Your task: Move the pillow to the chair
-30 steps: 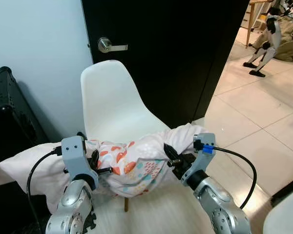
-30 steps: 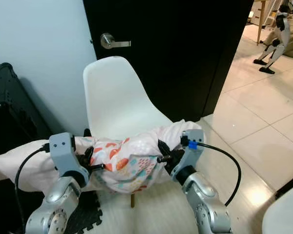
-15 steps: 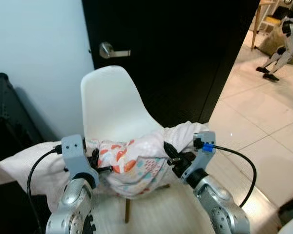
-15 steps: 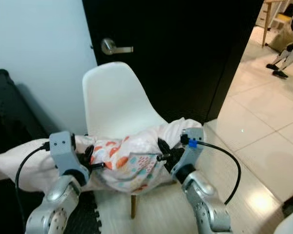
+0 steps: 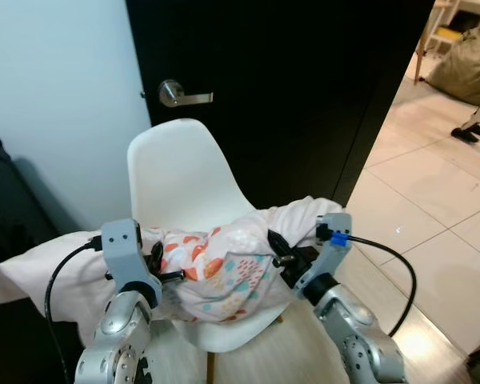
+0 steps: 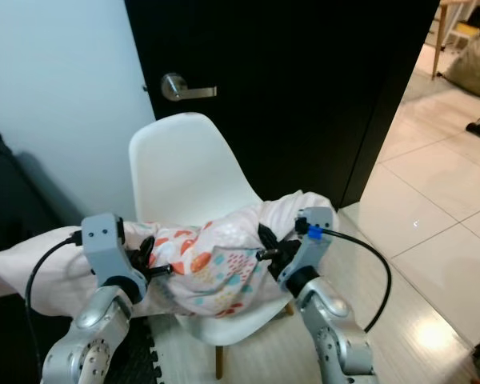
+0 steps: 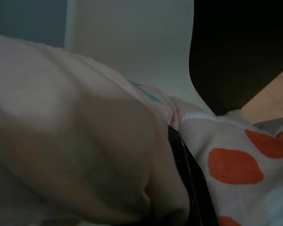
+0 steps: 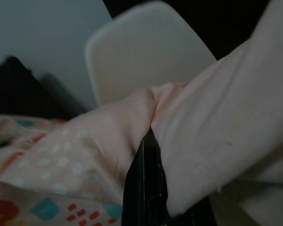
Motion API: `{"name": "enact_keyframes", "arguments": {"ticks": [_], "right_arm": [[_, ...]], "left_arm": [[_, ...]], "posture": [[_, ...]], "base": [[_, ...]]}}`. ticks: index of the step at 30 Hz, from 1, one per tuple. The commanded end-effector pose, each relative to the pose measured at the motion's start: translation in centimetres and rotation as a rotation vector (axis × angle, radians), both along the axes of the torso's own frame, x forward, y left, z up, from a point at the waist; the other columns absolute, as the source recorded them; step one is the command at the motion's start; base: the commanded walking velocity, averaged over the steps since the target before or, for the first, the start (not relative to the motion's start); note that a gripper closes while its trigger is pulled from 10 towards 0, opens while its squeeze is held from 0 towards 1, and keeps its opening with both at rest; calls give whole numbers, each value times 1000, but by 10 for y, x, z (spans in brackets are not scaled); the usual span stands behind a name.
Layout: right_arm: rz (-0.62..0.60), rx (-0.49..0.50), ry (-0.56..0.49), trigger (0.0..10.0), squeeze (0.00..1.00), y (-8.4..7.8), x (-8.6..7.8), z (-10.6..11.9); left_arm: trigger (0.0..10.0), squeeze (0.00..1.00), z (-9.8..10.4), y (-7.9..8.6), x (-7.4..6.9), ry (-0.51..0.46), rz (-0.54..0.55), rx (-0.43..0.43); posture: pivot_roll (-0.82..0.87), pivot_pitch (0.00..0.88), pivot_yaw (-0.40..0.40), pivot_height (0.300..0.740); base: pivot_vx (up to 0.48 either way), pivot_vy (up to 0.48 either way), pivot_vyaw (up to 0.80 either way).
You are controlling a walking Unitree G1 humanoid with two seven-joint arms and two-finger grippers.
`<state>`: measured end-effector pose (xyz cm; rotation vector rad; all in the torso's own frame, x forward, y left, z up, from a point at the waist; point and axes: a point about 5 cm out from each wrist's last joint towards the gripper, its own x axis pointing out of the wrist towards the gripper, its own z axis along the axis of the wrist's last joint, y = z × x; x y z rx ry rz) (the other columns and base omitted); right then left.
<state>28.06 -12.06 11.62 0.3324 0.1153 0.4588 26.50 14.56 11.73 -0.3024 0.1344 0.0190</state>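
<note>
Left gripper and right gripper both clamp the pale-pink patterned fabric pillow | carried above white moulded plastic chair seat | lowering, release remain.

A home interior: a white moulded plastic chair stands just before a black door with a silver lever handle, a pale blue wall beside it, glossy beige floor tiles beyond.
</note>
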Motion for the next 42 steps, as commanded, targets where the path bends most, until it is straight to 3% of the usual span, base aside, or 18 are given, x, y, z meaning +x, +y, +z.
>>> {"name": "enact_keyframes", "arguments": {"ticks": [1,13,21,23,29,38,42], "right_arm": [[44,-26,-11,10000,0,10,3,2],[63,-32,-26,10000,0,16,12,4],[30,-51,20,10000,0,15,13,-3],[26,-53,24,10000,0,15,14,-4],[26,-55,26,10000,0,16,14,-5],[59,-93,33,10000,0,21,14,-9],[148,-134,53,10000,0,34,13,-16]], "left_arm": [[10000,0,12,-8,2,-60,-34,4],[10000,0,12,-8,2,-52,-27,6],[10000,0,10,-17,-1,-46,-93,62],[10000,0,9,-19,-2,-47,-134,116],[10000,0,9,-21,-1,-46,-129,104],[10000,0,9,-21,0,-43,-119,104],[10000,0,8,-21,1,-46,-110,126]], "posture": [[-17,47,23,740],[-2,55,17,740],[-3,59,22,740],[-4,60,23,740],[0,60,23,740],[1,55,18,740],[-3,58,21,740]], "base": [[341,0,0],[327,0,654],[0,0,0],[0,-469,0],[0,-469,0],[0,0,0],[0,0,0]]}}
